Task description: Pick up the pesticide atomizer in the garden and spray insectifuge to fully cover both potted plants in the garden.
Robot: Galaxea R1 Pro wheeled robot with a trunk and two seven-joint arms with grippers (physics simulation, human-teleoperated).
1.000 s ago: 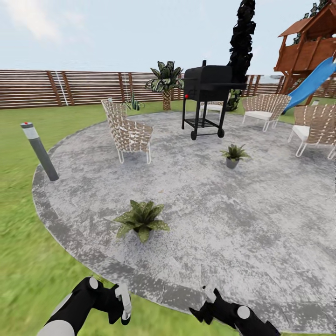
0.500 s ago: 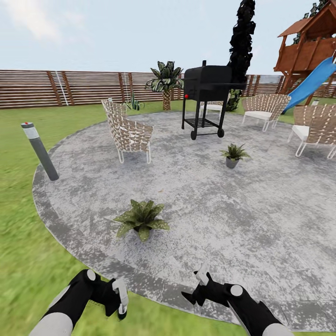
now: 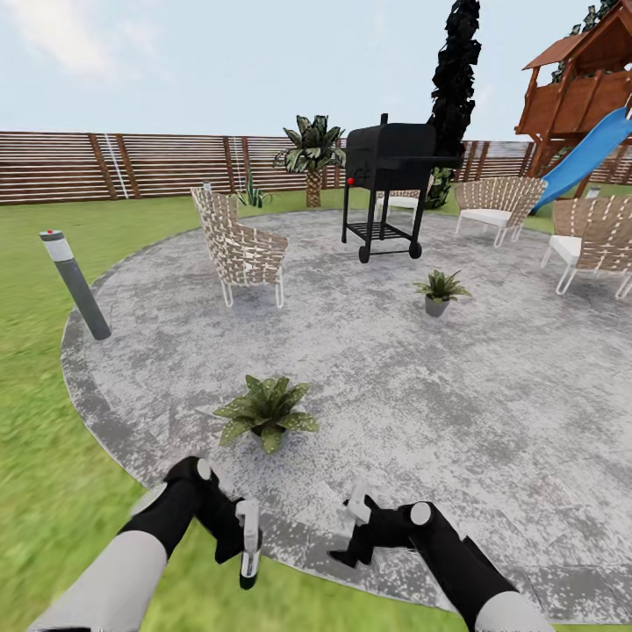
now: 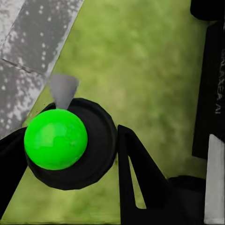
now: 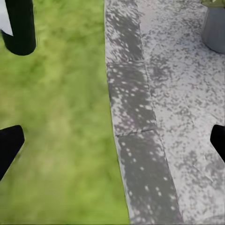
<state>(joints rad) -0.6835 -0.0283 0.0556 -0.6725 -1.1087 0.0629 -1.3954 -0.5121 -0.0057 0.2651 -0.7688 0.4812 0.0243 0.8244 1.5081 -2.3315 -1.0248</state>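
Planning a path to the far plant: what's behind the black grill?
Behind the grill stand a wicker chair, partly hidden by its legs, a dark tall tree and the slatted fence.

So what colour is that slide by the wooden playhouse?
Bright blue. The slide shows best in the head view, slanting down from the reddish-brown wooden playhouse.

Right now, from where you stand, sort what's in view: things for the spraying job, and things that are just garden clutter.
For the job:
- broad-leaf potted plant, near the patio's front edge
- spiky plant in a grey pot, farther back
- left gripper, holding the pesticide atomizer, and right gripper, empty

Just there:
- barbecue grill
- wicker chair
- grey lamp post
- blue slide
- wooden fence
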